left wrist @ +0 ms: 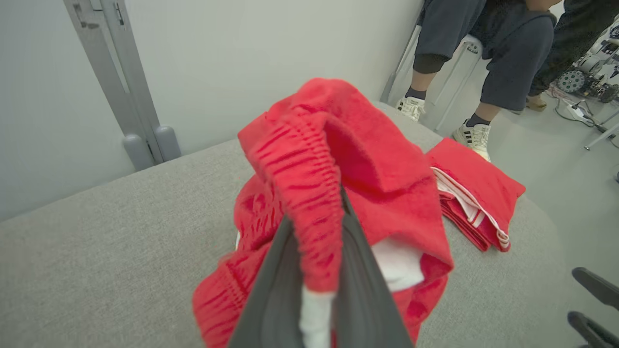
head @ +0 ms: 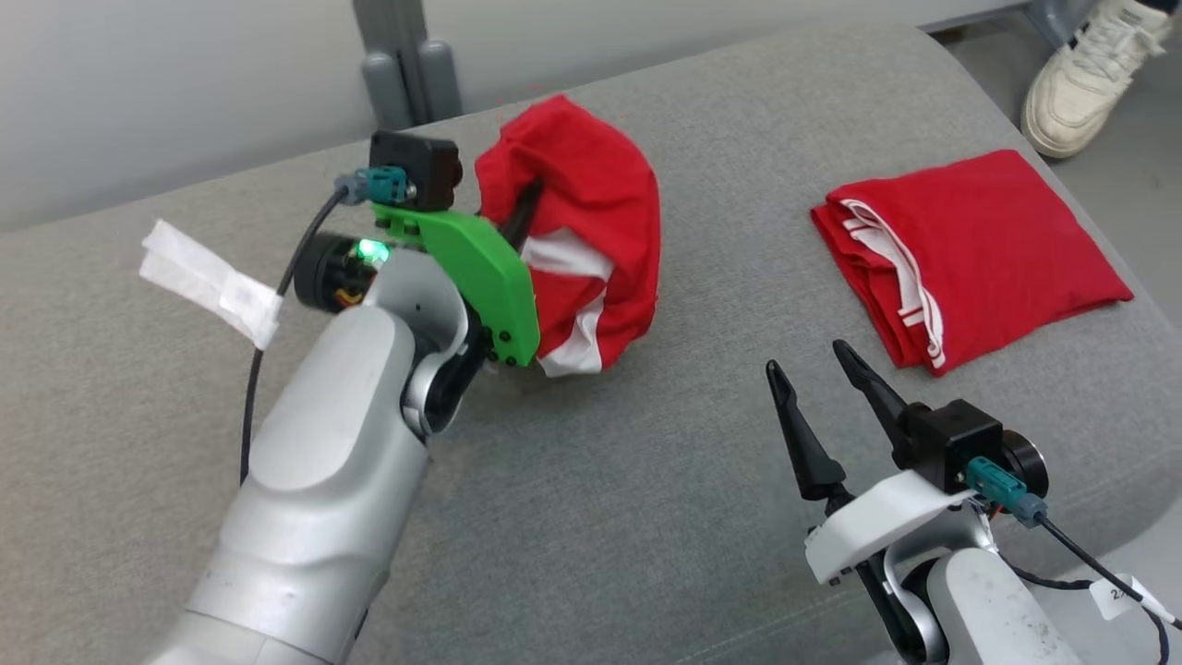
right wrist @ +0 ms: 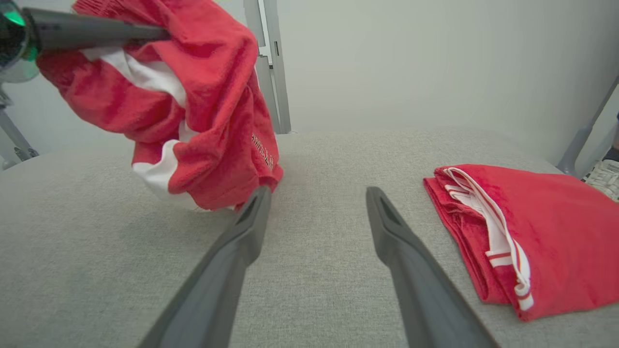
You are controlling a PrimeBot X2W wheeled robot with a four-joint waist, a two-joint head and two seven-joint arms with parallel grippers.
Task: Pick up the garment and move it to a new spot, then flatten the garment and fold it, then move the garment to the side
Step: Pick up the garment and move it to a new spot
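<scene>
**Held by the Waistband**

Pinched at upper centre of the head view: red shorts [head: 591,175], elastic waistband [left wrist: 309,193] clamped between the closed fingers [left wrist: 275,290] of the left gripper [left wrist: 319,217], hanging bunched over the grey cushion [head: 646,517]. At lower right, right gripper [head: 808,362] spread wide, holding nothing. At right, 1 folded red garment [head: 997,240].

The folded garment [head: 988,249] lies on the cushion [head: 646,462] — right of the bunched garment [head: 591,203].

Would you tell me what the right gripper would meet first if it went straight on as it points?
Likely nothing soon: the right gripper points along bare grey cushion between the hanging garment and the folded garment. One fingertip may brush the hanging hem; depth is unclear.
</scene>
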